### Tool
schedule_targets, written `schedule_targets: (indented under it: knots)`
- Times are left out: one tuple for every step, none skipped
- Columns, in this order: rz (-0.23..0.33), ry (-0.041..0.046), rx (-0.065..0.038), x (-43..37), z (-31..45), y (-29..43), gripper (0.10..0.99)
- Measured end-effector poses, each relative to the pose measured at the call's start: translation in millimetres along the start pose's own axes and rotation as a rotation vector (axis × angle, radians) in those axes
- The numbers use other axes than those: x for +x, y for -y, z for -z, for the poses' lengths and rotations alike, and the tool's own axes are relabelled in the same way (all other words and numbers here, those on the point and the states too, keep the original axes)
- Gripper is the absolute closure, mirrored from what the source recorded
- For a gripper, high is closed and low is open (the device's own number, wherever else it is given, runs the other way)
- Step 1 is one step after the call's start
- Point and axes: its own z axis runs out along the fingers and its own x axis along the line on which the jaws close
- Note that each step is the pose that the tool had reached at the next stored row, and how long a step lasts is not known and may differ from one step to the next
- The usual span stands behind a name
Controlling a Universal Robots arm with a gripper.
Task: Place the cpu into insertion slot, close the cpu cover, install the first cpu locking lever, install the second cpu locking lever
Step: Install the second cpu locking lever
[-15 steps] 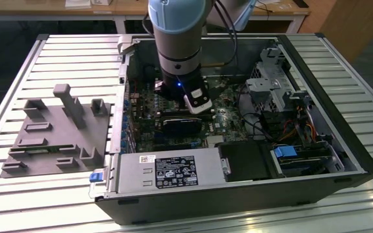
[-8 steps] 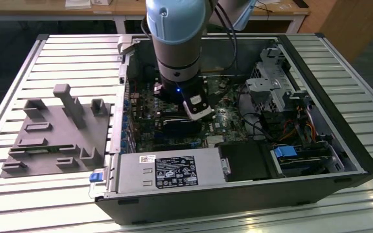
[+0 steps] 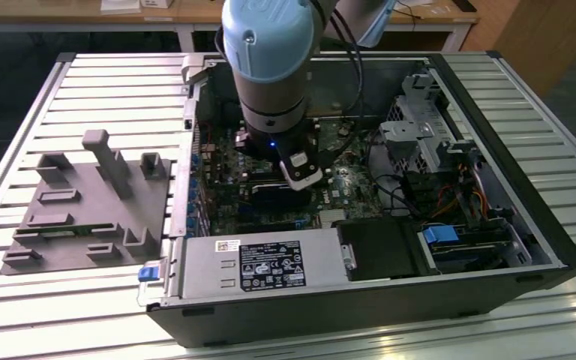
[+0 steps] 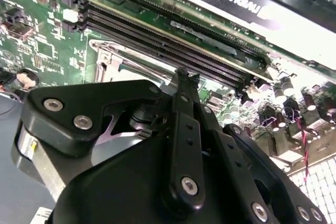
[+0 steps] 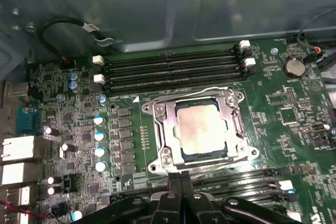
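Observation:
In the first wrist view the cpu (image 5: 202, 132) lies flat in the insertion slot (image 5: 239, 156) on the green board. The cpu cover (image 5: 164, 129) is down over it, framing its silver top. One thin metal locking lever (image 5: 210, 91) runs along the socket's side by the memory slots; another (image 5: 215, 166) lies along the opposite side. My gripper (image 5: 181, 178) is shut, its tips touching each other right at that second lever's side of the socket. In the second wrist view the gripper (image 4: 181, 74) points down beside a corner of the socket's rim (image 4: 110, 59). In the exterior view the arm (image 3: 268, 75) reaches into the open computer case.
Long black memory slots (image 5: 173, 69) flank the socket. A graphics card (image 4: 220, 3) stands past more slots (image 4: 157, 38). Case walls (image 3: 508, 150), a power supply (image 3: 258, 266), a drive cage (image 3: 418, 135) and cables hem the board. A grey fixture (image 3: 88, 202) sits outside on the slatted table.

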Motion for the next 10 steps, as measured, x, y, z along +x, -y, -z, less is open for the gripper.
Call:
schedule_targets:
  knots:
    - [0.001, -0.0009, -0.003, 0.7, -0.8, 0.5, 0.984]
    - [0.001, -0.0019, -0.008, 1.6, -1.7, 1.0, 0.984]
    - [0.002, -0.0028, -0.011, 2.4, -2.6, 1.5, 0.984]
    - [0.002, -0.0034, -0.014, 3.2, -3.6, 2.0, 0.984]
    - [0.003, -0.0038, -0.016, 3.8, -4.4, 2.4, 0.984]
    - [0.004, -0.0042, -0.017, 4.3, -5.1, 2.9, 0.984]
    - [0.004, -0.0045, -0.018, 4.8, -5.9, 3.3, 0.984]
    - [0.004, -0.0047, -0.018, 5.2, -6.6, 3.7, 0.984]
    - [0.005, -0.005, -0.019, 5.5, -7.2, 4.1, 0.984]
    - [0.005, -0.0051, -0.019, 5.8, -7.3, 4.7, 0.984]
